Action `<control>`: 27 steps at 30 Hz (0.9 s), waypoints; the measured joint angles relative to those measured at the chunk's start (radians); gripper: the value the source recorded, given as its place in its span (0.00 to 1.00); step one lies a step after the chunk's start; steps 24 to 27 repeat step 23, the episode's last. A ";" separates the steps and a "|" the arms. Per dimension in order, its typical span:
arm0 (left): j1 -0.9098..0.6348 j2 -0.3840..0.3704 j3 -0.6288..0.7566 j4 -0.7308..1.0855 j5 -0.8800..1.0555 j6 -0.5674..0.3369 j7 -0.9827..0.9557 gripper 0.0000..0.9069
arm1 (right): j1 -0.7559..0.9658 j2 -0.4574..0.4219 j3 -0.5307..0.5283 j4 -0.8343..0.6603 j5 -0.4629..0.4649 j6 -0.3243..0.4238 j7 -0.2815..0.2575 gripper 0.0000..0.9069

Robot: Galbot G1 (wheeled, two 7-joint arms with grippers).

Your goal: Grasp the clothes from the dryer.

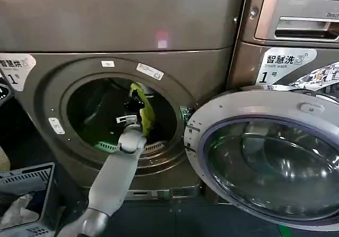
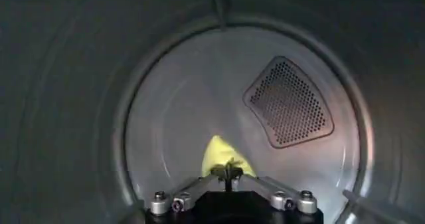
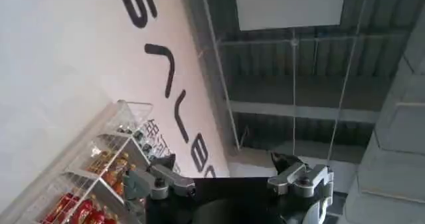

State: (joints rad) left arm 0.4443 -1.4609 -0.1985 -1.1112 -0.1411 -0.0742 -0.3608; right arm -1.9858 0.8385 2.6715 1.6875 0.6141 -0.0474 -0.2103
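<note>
Left pincer (image 1: 139, 102) sits inside the dryer (image 1: 122, 30), just past the porthole rim, clamped on the clothes (image 1: 144, 110); you can see the yellow-green piece hanging limp from it, well clear of the drum floor. From the left wrist, its fingers (image 2: 226, 172) meet tight on the fabric (image 2: 219, 155), with the drum's back wall and a perforated vent (image 2: 289, 104) well beyond. Around your arm the round opening leaves free room on every side, most of it to the left. Your open door (image 1: 267, 160) swings out to the right, its glass facing you, its hinge edge close beside the porthole. At the lower left, a grey basket (image 1: 26, 176) stands near the machine's front, with white cloth (image 1: 16, 211) in it. An LG machine (image 1: 294, 19) stands to the right of the dryer. Right pincer (image 3: 226, 169) points up at a ceiling and a lettered white wall, spread wide and holding nothing, beside a snack rack (image 3: 93, 172).
</note>
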 measured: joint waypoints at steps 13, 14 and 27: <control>-0.012 -0.021 0.005 0.019 -0.005 -0.001 0.000 0.00 | -0.005 0.007 0.016 0.004 0.009 -0.007 -0.008 1.00; -0.015 -0.021 0.004 0.021 -0.005 -0.002 0.000 0.00 | -0.006 0.008 0.017 0.004 0.009 -0.007 -0.009 1.00; -0.025 -0.023 -0.008 0.036 -0.006 -0.004 0.001 0.00 | -0.007 0.007 0.021 0.004 0.009 -0.011 -0.018 1.00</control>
